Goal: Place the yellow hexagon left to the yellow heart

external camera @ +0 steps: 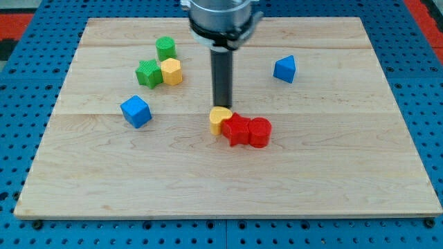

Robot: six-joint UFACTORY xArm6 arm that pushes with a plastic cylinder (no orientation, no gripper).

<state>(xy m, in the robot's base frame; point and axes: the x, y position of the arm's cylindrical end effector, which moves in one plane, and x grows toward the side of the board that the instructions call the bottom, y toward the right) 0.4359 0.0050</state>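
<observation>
On the wooden worktop (pixel 228 187), my tip (pixel 221 105) rests just above the yellow heart (pixel 219 119), which touches a red star (pixel 246 130) on its right. The yellow hexagon (pixel 172 71) lies well apart, up and to the view's left, touching a green star (pixel 148 72). There are no jaws, only a rod.

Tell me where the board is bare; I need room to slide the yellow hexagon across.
Bare: the strip between the blue cube and yellow heart, and everything below them. Crowded: the yellow hexagon touches the green blocks; my tip and red blocks hem the heart.
</observation>
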